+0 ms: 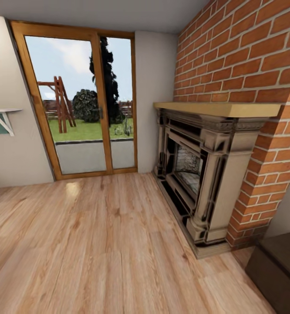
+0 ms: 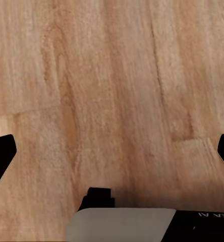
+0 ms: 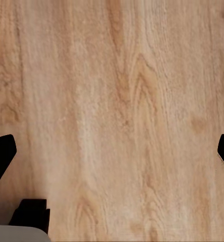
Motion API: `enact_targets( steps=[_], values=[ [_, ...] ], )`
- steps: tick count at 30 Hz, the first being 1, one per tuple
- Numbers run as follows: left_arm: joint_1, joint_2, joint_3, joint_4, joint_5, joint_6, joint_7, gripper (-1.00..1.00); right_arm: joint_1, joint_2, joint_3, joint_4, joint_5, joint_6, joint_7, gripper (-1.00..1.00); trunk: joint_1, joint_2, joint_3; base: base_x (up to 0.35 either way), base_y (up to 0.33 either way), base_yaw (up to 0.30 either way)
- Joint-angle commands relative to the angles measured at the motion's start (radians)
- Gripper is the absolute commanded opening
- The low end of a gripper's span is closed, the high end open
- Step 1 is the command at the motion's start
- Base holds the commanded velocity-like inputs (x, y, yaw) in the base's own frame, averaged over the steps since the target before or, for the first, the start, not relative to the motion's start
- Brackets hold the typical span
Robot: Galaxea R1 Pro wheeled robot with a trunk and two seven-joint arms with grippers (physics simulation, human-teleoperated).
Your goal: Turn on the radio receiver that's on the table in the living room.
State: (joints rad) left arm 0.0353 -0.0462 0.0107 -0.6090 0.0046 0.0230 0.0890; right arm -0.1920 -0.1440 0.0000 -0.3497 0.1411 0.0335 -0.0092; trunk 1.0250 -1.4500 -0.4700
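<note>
— Looking across the living room's wood plank floor (image 1: 97, 244), what do you make out?

— A brick fireplace (image 1: 197, 174) with a pale mantel on the right, a glass door (image 1: 82, 104) with a wooden frame straight ahead opening onto a garden, and the corner of a dark low cabinet (image 1: 278, 266) at the lower right. A small white shelf (image 1: 1, 117) sits on the left wall. No radio receiver and no coffee table in sight from here, so I cannot say where they are.

— And the grippers?

— Both wrist cameras point down at bare planks. The left gripper (image 2: 112, 151) has its fingertips (image 2: 2, 154) at opposite edges of the picture, jaws spread wide with nothing between; the right gripper (image 3: 112, 151) looks the same, spread and empty.

— So what does the step call for?

— Searching, I'd judge (the robot appears to be in transit). Turning the base away from the fireplace corner to sweep the rest of the room seems wise, keeping clear of that cabinet, with the arms tucked low until the table comes into view.
</note>
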Motion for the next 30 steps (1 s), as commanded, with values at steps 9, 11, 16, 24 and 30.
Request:
enact_targets(
  steps=[9,11,16,24,30],
  values=[
    [0.0,0.0,0.0,0.0,0.0,0.0,0.0,1.0,-0.001,0.0,0.0,0.0,0.0,0.0,0.0,1.0,0.0,0.0,0.0,0.325,0.0,0.203],
    [0.0,-0.001,0.0,0.0,0.0,0.0,0.0,1.0,0.0,0.0,0.0,0.0,0.0,0.0,0.0,1.0,0.0,0.0,0.0,0.325,0.0,0.254],
    [0.0,0.0,0.0,0.0,0.0,0.0,0.0,1.0,0.0,0.0,0.0,0.0,0.0,0.0,0.0,1.0,0.0,0.0,0.0,0.325,0.0,0.256],
    [0.0,0.0,0.0,0.0,0.0,0.0,0.0,1.0,0.0,0.0,0.0,0.0,0.0,0.0,0.0,1.0,0.0,0.0,0.0,0.325,0.0,0.257],
    [0.0,0.0,0.0,0.0,0.0,0.0,0.0,1.0,-0.001,0.0,0.0,0.0,0.0,0.0,0.0,1.0,0.0,0.0,0.0,0.325,0.0,0.257]
  ],
)
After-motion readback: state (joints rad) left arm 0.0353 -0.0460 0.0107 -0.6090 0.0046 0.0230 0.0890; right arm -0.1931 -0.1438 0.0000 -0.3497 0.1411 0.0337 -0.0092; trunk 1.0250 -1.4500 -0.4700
